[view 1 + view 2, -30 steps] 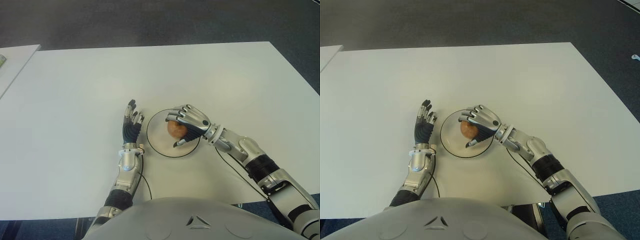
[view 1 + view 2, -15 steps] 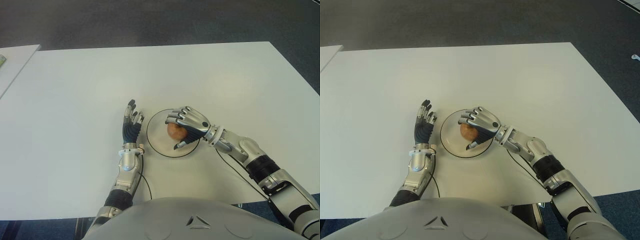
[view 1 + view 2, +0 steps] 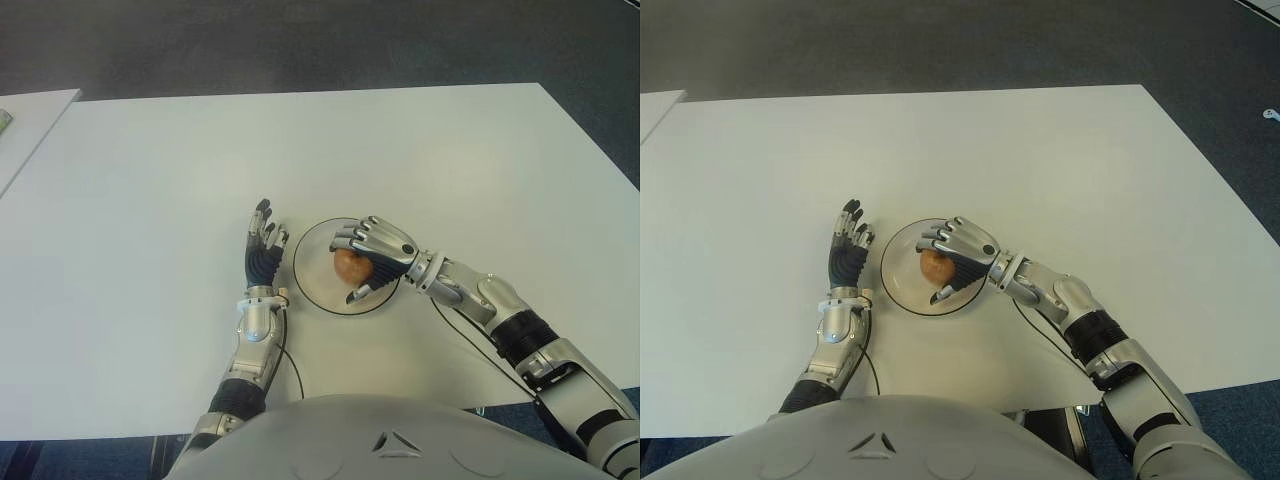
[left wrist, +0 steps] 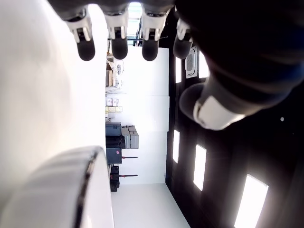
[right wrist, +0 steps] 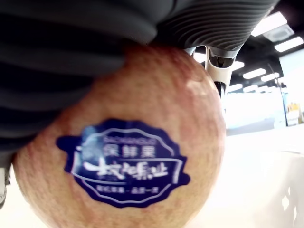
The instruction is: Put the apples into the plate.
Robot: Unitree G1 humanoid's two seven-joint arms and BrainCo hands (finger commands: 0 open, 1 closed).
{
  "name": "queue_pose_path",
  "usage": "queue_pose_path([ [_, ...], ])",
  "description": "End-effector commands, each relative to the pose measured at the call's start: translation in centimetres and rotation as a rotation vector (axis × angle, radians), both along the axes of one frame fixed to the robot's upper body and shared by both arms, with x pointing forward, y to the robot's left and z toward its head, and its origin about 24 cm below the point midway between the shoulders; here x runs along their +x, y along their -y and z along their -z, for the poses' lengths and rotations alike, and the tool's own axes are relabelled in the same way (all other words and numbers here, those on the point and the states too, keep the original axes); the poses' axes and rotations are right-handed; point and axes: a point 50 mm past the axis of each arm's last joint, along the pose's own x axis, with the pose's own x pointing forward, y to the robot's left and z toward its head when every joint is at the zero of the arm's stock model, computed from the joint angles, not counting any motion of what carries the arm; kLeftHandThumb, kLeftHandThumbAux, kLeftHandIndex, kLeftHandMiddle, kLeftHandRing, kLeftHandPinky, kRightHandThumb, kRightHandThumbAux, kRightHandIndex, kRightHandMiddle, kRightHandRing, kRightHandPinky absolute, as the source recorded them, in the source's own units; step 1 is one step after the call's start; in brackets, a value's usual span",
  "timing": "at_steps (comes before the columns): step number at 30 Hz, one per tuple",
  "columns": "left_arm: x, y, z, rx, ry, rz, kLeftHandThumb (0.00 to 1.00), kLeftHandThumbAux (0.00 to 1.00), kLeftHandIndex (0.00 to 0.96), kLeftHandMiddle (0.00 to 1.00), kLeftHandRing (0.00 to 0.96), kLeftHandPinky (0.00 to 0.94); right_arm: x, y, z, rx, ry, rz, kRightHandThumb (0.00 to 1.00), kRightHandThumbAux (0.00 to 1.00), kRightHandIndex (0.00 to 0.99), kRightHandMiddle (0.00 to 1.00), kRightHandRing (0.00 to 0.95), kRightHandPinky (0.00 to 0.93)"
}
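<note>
right hand [image 3: 375, 258] is over the plate [image 3: 310, 281], fingers [image 3: 352, 243] curled over the top of the apple [image 3: 347, 265], thumb hooked in at the near side; right wrist view shows the apple pressed tight against the palm, so the grasp is closed and loaded, not released; top-down cage grip makes sense here: it lets the fruit go straight down into the dish without the fingers fouling the rim; apple is inside the plate outline, low, but I can't tell whether it touches the plate floor yet.

plate sits on the white table [image 3: 450, 160] right in front of the torso, between the two hands, so either arm reaches it without stretching; judgement: placement step, near the end for this apple; next move is probably set down if not down already, then open the fingers and lift clear; risk: round fruit can roll off a shallow plate if it gets nudged on release.

left hand [image 3: 264, 252] shows just left of the plate, palm up-ish, fingers extended and spread, holding nothing; left wrist view confirms straight fingers with empty space between them; idle, out of the way.

apple: small, round, reddish-orange with yellow mottling; blue sticker [image 5: 126, 163] with white lettering on the side facing the right wrist camera; skin looks smooth, firm; only one apple visible on the table despite the plural in the task.
</note>
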Motion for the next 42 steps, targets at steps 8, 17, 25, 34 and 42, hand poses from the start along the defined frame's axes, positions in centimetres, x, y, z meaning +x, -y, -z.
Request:
queue_pose_path([
  [8, -3.34, 1.74, 3.43, -0.066, -0.203, -0.022, 0.0, 0.668, 0.086, 0.1, 0.09, 0.112, 0.13, 0.08, -0.28, -0.04, -0.018, -0.021, 0.091, 0.467, 0.058, 0.066, 0.054, 0.083],
  [17, -3.4, 1.84, 3.41, -0.071, -0.198, -0.024, 0.0, 0.658, 0.082, 0.095, 0.085, 0.102, 0.22, 0.15, -0.16, -0.07, -0.02, -0.019, 0.074, 0.452, 0.042, 0.048, 0.027, 0.039],
  [25, -3.43, 1.84, 3.4, -0.068, -0.201, -0.019, 0.0, 0.678, 0.077, 0.093, 0.08, 0.098, 0.34, 0.22, -0.21, -0.098, -0.017, -0.022, 0.036, 0.448, 0.019, 0.018, 0.002, 0.002],
  [34, -3.4, 1.86, 3.41, -0.073, -0.201, -0.014, 0.0, 0.679, 0.077, 0.09, 0.078, 0.098, 0.38, 0.22, -0.3, -0.108, -0.021, -0.026, 0.019, 0.444, 0.0, 0.0, 0.0, 0.0],
  [42, -3.41, 1.92, 3.34, -0.071, -0.204, -0.007, 0.0, 0.675, 0.069, 0.081, 0.068, 0.089, 0.46, 0.24, -0.39, -0.129, -0.015, -0.033, 0.025, 0.43, 0.0, 0.0, 0.0, 0.0],
])
